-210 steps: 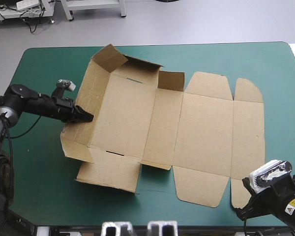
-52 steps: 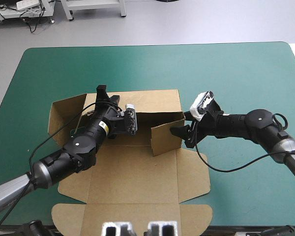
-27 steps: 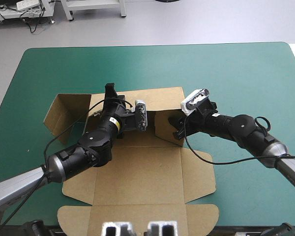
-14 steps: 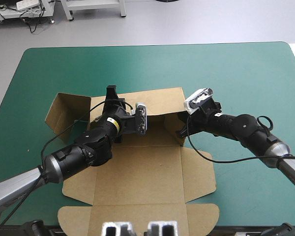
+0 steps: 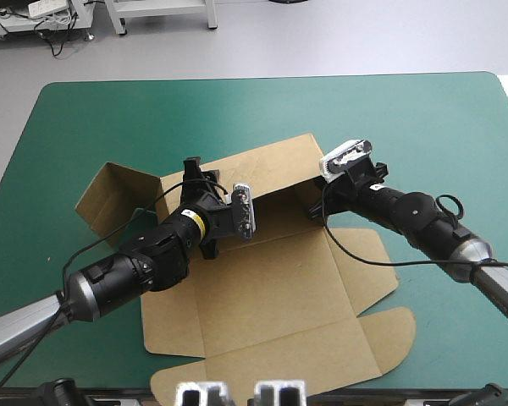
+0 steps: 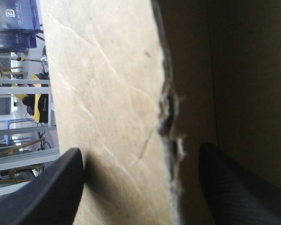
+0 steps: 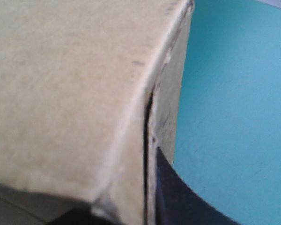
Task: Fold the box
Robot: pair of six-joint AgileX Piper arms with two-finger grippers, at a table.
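The brown box [image 5: 271,288] lies partly folded at the table's middle, its back wall [image 5: 258,169] raised, a side flap [image 5: 110,199] standing at the left, and the lid flat toward the near edge. My left gripper [image 5: 199,173] is at the back wall's left part. In the left wrist view it [image 6: 139,150] is open, its black fingers [image 6: 56,192] apart on either side of the wall's ragged edge [image 6: 168,117]. My right gripper [image 5: 315,205] is at the wall's right corner. In the right wrist view it [image 7: 131,204] is shut on the box's corner [image 7: 150,122].
The teal-green table cover [image 5: 406,118] lies bare beyond and to the right of the box. Both forearms reach over the board from the near corners. The lid's rounded tab [image 5: 398,326] juts toward the near right.
My left gripper has opened over the back wall. My right gripper has shut on the right corner. The whole box has swung, its lid now angled toward the near right.
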